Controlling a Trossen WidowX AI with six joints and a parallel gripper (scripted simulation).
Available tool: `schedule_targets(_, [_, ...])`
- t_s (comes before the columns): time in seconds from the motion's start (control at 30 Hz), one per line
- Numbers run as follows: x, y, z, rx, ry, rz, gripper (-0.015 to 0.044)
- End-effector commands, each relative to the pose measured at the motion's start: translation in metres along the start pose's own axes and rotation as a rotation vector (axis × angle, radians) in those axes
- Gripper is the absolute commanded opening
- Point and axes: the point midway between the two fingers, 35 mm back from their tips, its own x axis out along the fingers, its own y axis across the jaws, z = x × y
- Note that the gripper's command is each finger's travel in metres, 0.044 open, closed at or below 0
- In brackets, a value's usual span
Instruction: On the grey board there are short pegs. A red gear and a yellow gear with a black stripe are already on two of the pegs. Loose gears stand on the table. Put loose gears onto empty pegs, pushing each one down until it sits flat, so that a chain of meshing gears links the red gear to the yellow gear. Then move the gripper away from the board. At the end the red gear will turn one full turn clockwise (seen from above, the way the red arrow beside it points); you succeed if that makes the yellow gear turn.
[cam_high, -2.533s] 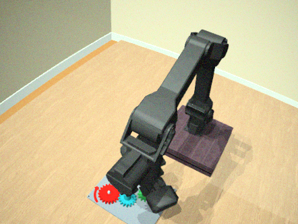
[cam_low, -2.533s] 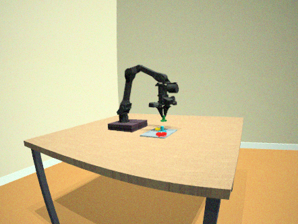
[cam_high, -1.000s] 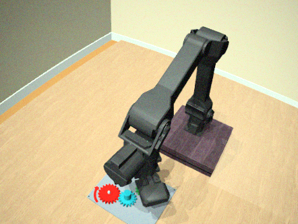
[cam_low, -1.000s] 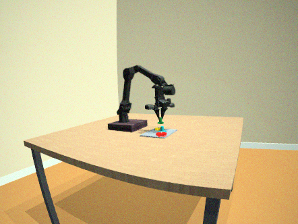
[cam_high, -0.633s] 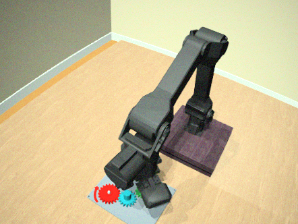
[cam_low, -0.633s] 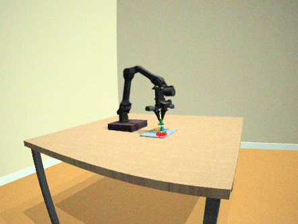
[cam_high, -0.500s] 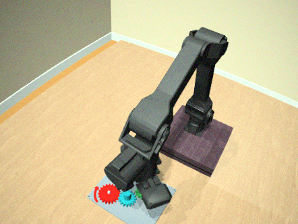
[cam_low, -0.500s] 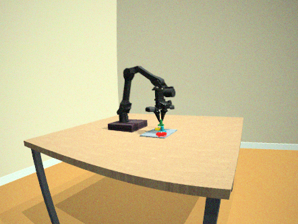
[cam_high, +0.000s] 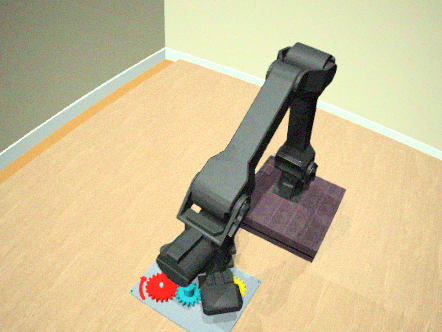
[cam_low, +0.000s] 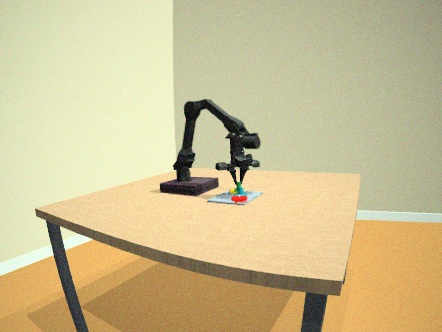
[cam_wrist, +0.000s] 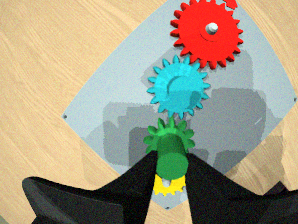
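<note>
The red gear (cam_high: 154, 291) (cam_low: 239, 199) (cam_wrist: 197, 30) is on its peg on the grey board (cam_high: 170, 312) (cam_low: 217, 200) (cam_wrist: 110, 90). A cyan gear (cam_high: 188, 296) (cam_wrist: 175, 87) lies on the board beside it, their teeth meeting in the wrist view. My gripper (cam_low: 239, 183) (cam_wrist: 170, 157) is shut on the upright handle of a green gear (cam_wrist: 172, 165), low over the board between the cyan and yellow gears. Whether the green gear sits flat or meshes is unclear. The yellow gear (cam_high: 242, 286) (cam_wrist: 170, 191) is partly hidden by the green handle and fingers. The fingertips are hidden in the top view.
The red arrow (cam_high: 142, 288) (cam_wrist: 231, 4) is beside the red gear. The arm's base stands on a dark purple block (cam_high: 295, 225) (cam_low: 200, 187) behind the board. The wooden table (cam_low: 200, 230) surrounds the board. No loose gear shows on the table.
</note>
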Motion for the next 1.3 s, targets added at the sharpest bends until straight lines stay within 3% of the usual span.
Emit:
schedule_targets(0.0, [0.0111, -0.0015, -0.0012, 0.116, 0.006, -0.008, 0.0])
schedule_targets(0.3, [0.0075, -0.0015, -0.0004, 0.177, 0.006, -0.008, 0.0])
schedule_targets(0.93, [0.0101, -0.0018, -0.0005, -0.281, 0.007, -0.007, 0.0])
schedule_targets(1.27, [0.0112, -0.0008, -0.001, -0.133, 0.007, -0.007, 0.0])
